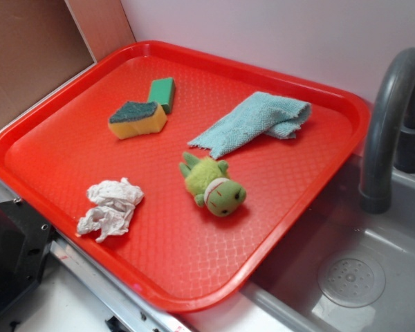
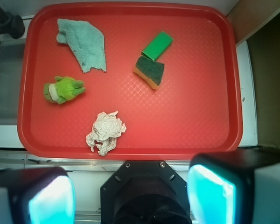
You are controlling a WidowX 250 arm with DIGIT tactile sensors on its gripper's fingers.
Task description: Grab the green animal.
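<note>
Inside red tray (image 1: 28, 181): green animal (image 1: 211, 184), sponge (image 1: 137, 119).

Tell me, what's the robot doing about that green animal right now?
Gripper open, high above the tray's near edge, holding nothing. Green animal lying free, untouched. Blue cloth and crumpled paper nearby, neither touching it.

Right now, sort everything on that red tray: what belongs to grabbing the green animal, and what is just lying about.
Belongs to the job:
- green animal
- fingers, apart, hanging off the tray's edge

Just lying about:
- yellow sponge
- green block
- blue cloth
- crumpled paper
- red tray
</note>
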